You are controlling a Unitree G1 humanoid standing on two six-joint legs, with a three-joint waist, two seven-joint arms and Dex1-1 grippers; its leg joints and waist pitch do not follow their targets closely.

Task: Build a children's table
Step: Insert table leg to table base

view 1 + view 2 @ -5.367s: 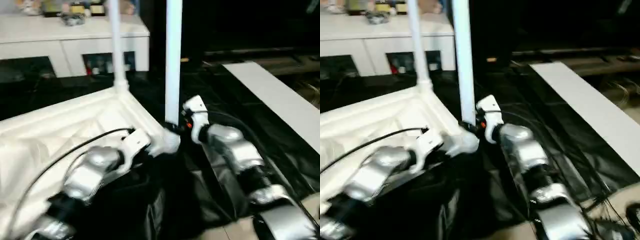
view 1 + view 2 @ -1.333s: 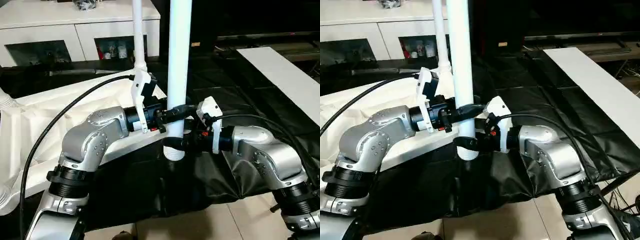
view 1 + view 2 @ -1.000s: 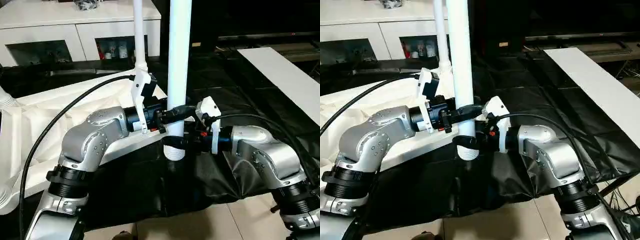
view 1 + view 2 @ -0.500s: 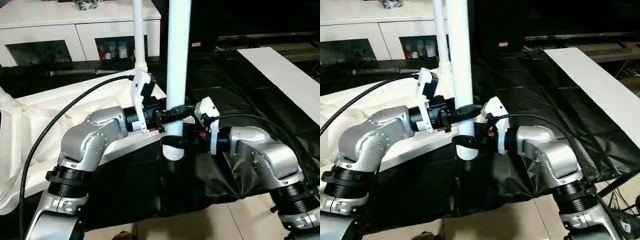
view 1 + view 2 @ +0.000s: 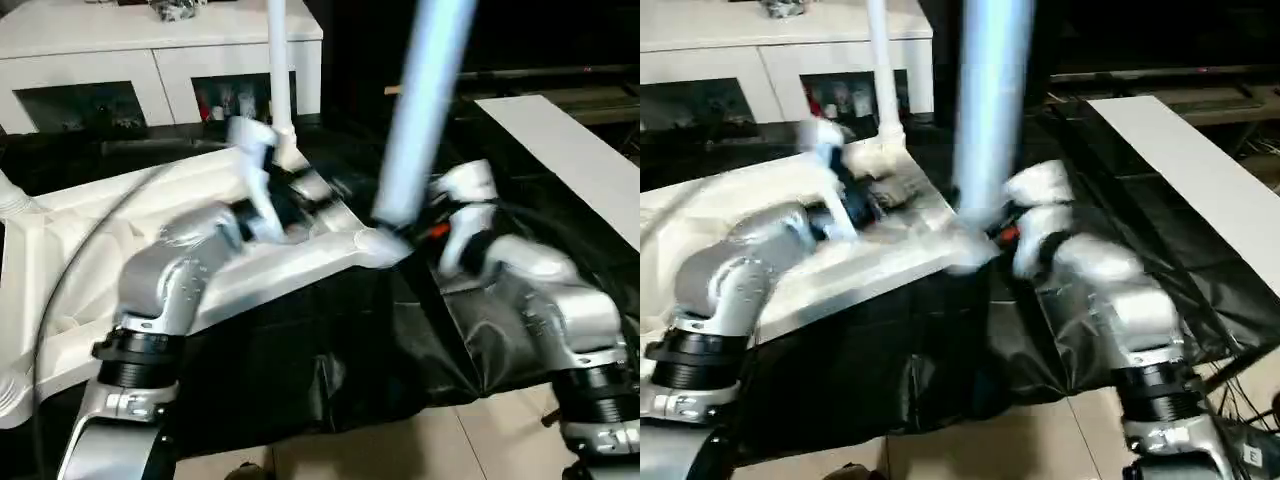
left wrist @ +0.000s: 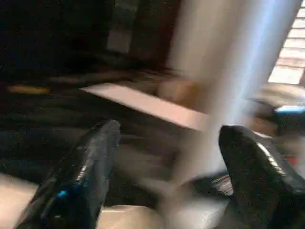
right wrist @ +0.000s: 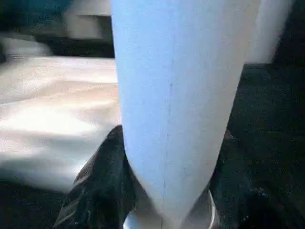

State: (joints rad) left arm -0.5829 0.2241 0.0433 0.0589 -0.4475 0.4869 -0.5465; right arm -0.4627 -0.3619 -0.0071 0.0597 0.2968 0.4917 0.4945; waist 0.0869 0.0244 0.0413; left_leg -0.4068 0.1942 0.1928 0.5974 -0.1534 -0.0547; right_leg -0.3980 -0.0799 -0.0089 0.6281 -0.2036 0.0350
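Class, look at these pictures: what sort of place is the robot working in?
Probably a furnished room indoors: a white cabinet with glass doors holding small items, a tiled floor, and a black sheet under the work.

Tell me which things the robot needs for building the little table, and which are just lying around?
For the job:
- upside-down white tabletop
- near leg, leaning at its corner socket
- far leg, standing upright

Just lying about:
- white cabinet
- flat white board
- black sheet on the work table
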